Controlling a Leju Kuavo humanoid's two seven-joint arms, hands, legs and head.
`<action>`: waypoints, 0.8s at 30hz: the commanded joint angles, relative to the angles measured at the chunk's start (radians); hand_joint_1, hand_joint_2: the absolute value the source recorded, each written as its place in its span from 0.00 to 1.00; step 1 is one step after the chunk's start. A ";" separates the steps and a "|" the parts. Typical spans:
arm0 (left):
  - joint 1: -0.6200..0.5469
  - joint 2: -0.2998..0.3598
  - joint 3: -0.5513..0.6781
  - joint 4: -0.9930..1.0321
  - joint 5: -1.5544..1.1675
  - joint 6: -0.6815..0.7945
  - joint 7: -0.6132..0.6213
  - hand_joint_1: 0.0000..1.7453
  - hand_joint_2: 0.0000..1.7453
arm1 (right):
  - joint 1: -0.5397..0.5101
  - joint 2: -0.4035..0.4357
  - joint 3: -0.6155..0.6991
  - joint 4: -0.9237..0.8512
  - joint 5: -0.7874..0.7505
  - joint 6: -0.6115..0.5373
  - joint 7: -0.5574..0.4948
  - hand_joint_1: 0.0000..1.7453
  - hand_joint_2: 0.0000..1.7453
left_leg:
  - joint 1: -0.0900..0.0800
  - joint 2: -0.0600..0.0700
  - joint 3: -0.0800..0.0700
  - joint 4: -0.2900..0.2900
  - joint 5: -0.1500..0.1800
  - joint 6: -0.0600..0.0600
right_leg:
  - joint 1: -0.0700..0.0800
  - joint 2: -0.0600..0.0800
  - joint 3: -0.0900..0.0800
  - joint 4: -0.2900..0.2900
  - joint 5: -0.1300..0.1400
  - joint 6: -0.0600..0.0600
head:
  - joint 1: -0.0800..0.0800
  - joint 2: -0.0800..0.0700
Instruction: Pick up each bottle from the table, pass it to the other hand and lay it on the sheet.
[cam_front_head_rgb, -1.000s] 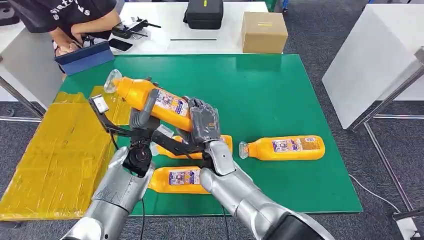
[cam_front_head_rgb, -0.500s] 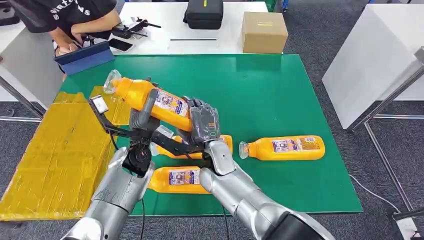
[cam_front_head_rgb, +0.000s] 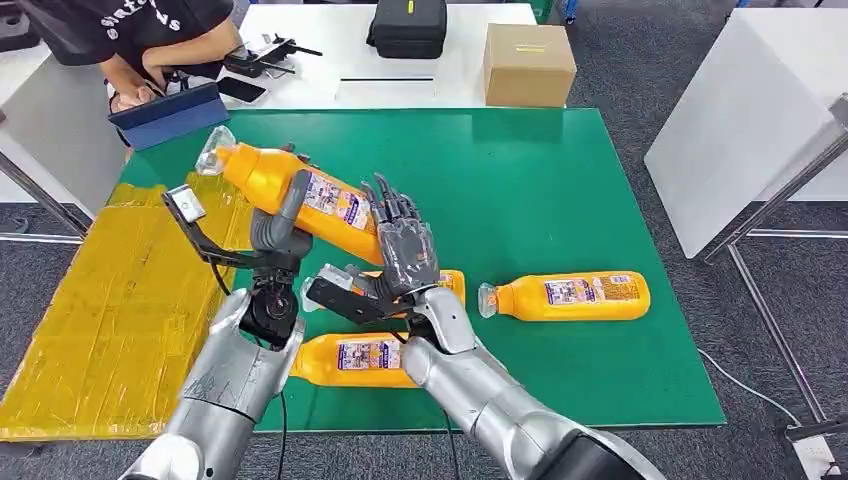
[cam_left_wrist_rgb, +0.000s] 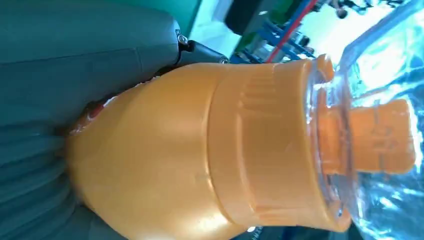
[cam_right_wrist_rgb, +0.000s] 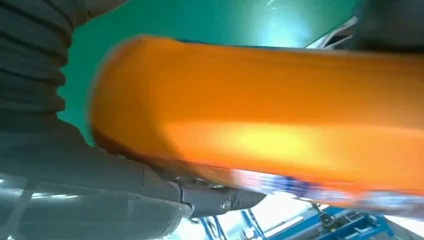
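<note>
Held orange juice bottle (cam_front_head_rgb: 300, 195) is up off the green tabletop (cam_front_head_rgb: 560, 190), over its left part. Long axis runs diagonal: clear cap end points to the tabletop's far-left corner and sits higher, base end points back toward the near-right and sits lower.

Left hand (cam_front_head_rgb: 275, 232) is wrapped round the bottle's mid-body, thumb across the front next to the label. Left wrist view has the bottle's shoulder, neck ring and clear cap close up against the grey thumb.

Right hand (cam_front_head_rgb: 400, 240) sits at the bottle's base end with its fingers (cam_front_head_rgb: 392, 205) spread and pointing up, not wrapped round it. Palm is just beside the base; cannot tell if it touches. Right wrist view is blurred, with the orange body running across above the grey cover.

Three more orange bottles lie flat on the tabletop:
- one (cam_front_head_rgb: 565, 296) toward the near-right, cap pointing left, long axis along the near edge
- one (cam_front_head_rgb: 450, 285) mostly hidden behind the right hand
- one (cam_front_head_rgb: 350, 360) by the near edge, between the two forearms

Yellow sheet (cam_front_head_rgb: 110, 310) lies along the tabletop's left edge.
</note>
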 joint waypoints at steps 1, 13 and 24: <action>-0.031 0.045 0.033 -0.063 -0.002 0.012 0.003 1.00 1.00 | 0.002 -0.014 -0.109 0.021 -0.135 0.005 -0.094 0.00 1.00 | 0.000 0.000 0.003 0.000 -0.001 -0.003 | 0.000 -0.001 0.003 0.000 -0.001 -0.001 | 0.000 0.000; -0.024 0.093 0.063 -0.088 -0.082 0.110 -0.085 1.00 1.00 | 0.055 -0.048 -0.142 -0.068 -0.586 0.129 -0.394 0.00 1.00 | 0.000 0.001 0.003 -0.001 -0.001 -0.002 | 0.000 0.000 0.003 -0.001 -0.001 -0.001 | 0.000 0.000; 0.017 0.238 0.050 -0.046 -0.823 0.434 -0.305 1.00 1.00 | 0.582 -0.340 -0.234 -1.117 -0.691 0.243 -0.301 0.00 1.00 | 0.000 -0.005 0.002 -0.001 -0.001 -0.001 | 0.000 -0.006 0.003 -0.001 -0.002 0.000 | 0.000 0.000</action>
